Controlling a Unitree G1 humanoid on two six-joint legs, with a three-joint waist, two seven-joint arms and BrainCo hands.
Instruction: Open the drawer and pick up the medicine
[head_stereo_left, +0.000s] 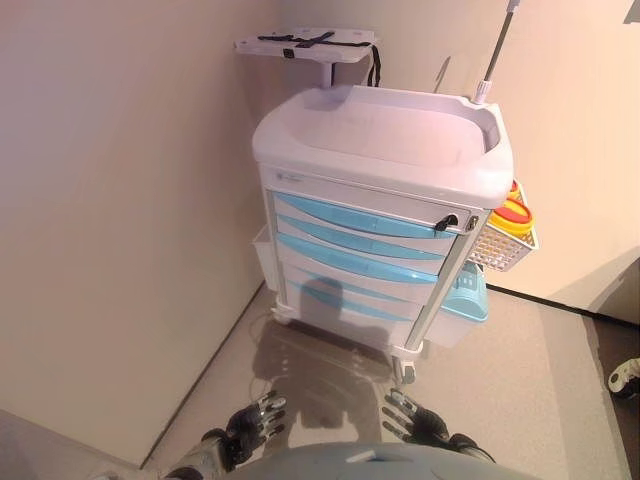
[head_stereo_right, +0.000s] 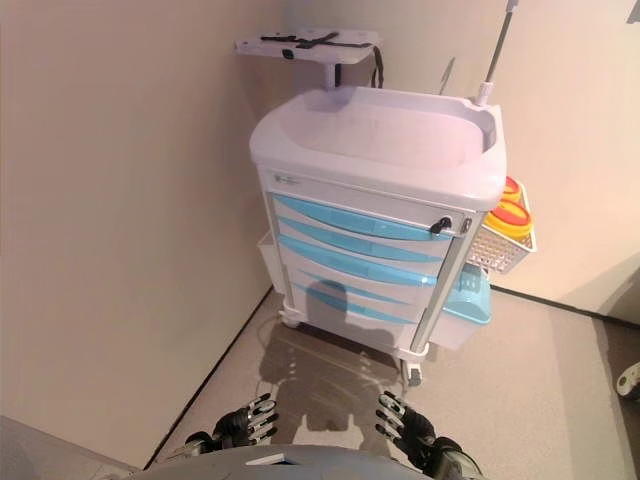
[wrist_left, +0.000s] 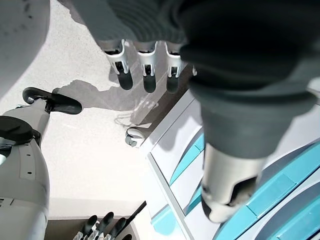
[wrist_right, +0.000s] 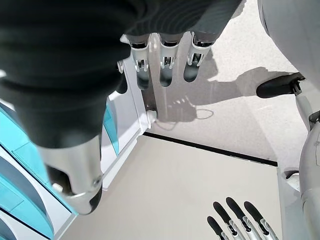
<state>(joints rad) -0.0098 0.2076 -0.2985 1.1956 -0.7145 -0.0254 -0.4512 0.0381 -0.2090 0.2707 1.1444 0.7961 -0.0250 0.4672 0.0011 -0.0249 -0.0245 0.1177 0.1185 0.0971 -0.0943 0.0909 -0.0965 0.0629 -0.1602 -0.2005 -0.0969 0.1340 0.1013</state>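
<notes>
A white medical cart (head_stereo_left: 380, 135) with several light-blue drawer fronts (head_stereo_left: 360, 225) stands in the corner ahead, all drawers closed. A dark lock knob (head_stereo_left: 450, 222) sits at the top drawer's right end. No medicine shows. My left hand (head_stereo_left: 250, 422) hangs low near the bottom edge, fingers straight and holding nothing. My right hand (head_stereo_left: 415, 420) hangs beside it, open and likewise bare. Both are well short of the cart. In the wrist views each hand's fingers (wrist_left: 145, 70) (wrist_right: 165, 65) point down over the floor.
A beige wall (head_stereo_left: 110, 220) runs close on the left. A wire basket (head_stereo_left: 500, 245) with red-yellow items hangs on the cart's right side, a pale blue bin (head_stereo_left: 465, 305) below it. A tablet holder (head_stereo_left: 305, 42) and a pole (head_stereo_left: 497, 50) rise behind. Grey floor lies before the cart.
</notes>
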